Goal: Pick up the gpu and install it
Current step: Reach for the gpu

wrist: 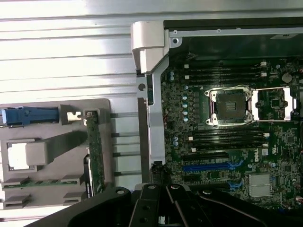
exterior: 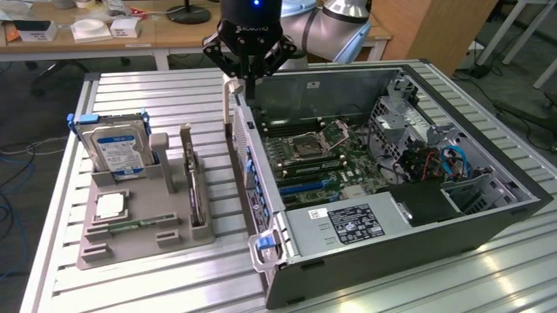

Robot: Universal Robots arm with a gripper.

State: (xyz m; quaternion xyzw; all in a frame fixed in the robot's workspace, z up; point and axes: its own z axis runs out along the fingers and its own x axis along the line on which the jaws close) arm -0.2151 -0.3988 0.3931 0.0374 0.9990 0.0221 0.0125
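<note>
- The pincer is pressed together and holds nothing.
- It hangs over the wall of the open computer case on the exterior view's left.
- The motherboard lies bare inside, with free room above it.
- The gpu stands on its edge in the grey holder on the desk, apart from the pincer.
- A thin strip of bare desk runs between holder and case.

Slatted aluminium desk, grey parts tray at exterior view's left, blue-labelled hard drive upright in tray, processor chip lying flat, green memory stick just beside, open computer case, motherboard, power supply.
</note>
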